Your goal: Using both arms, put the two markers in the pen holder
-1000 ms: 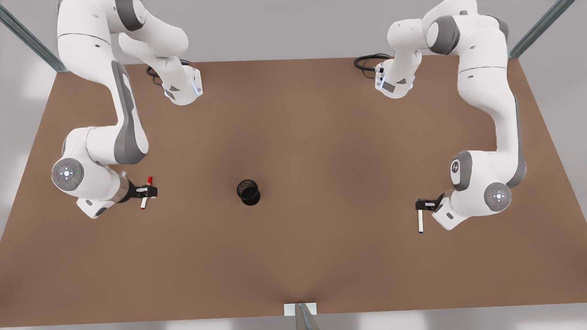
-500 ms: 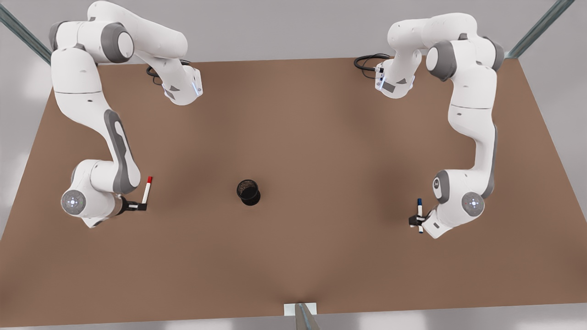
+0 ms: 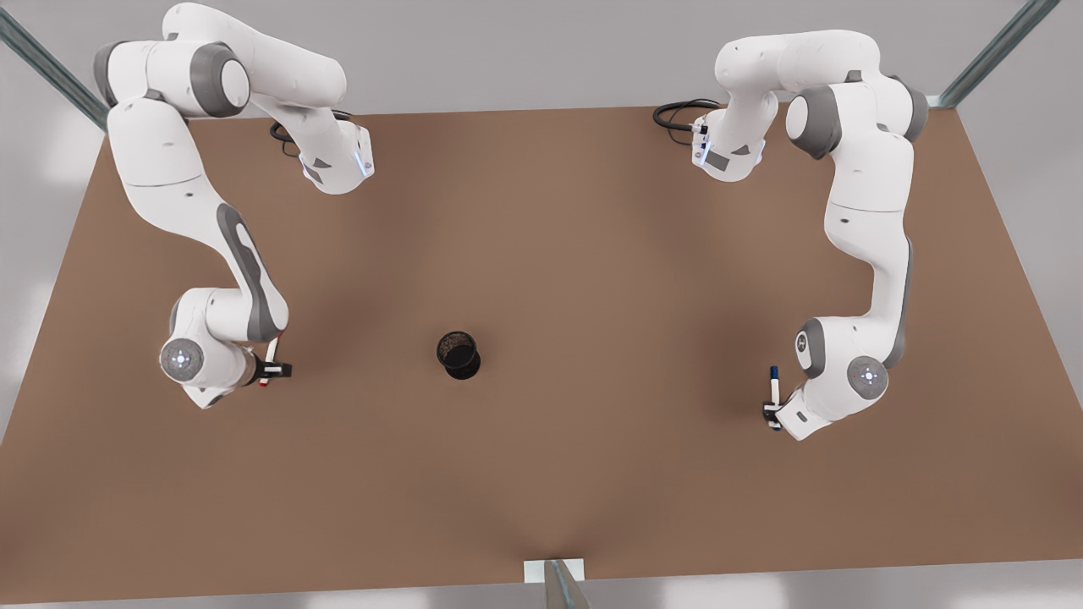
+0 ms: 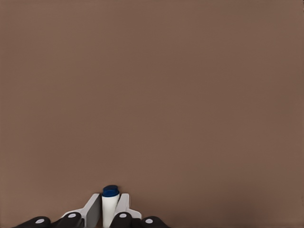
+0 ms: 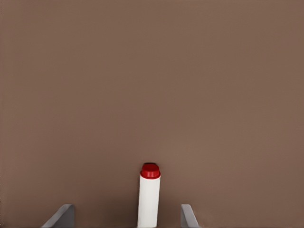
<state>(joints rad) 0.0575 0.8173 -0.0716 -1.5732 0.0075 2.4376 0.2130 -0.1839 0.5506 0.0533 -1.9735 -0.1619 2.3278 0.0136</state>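
The black pen holder (image 3: 458, 354) stands upright in the middle of the brown table (image 3: 592, 254). My right gripper (image 3: 275, 370) is at the front view's left, open around the red marker (image 3: 271, 351), which lies flat on the table, level with the holder and well to its side. The right wrist view looks along the red marker (image 5: 149, 199), which lies flat on the table between the grey fingertips (image 5: 124, 217). At the front view's right, my left gripper (image 3: 772, 408) is shut on the blue marker (image 3: 773, 382). Its fingers (image 4: 108, 214) hug the blue marker (image 4: 110, 203).
The two arm bases and black cables (image 3: 677, 114) sit at the table's far edge. A metal post (image 3: 558, 584) rises at the near edge. Bare brown table lies between each gripper and the holder.
Neither arm has lifted its marker off the table; both markers still lie flat. The right gripper has shifted slightly toward the holder. The left gripper has barely moved in the last half second.
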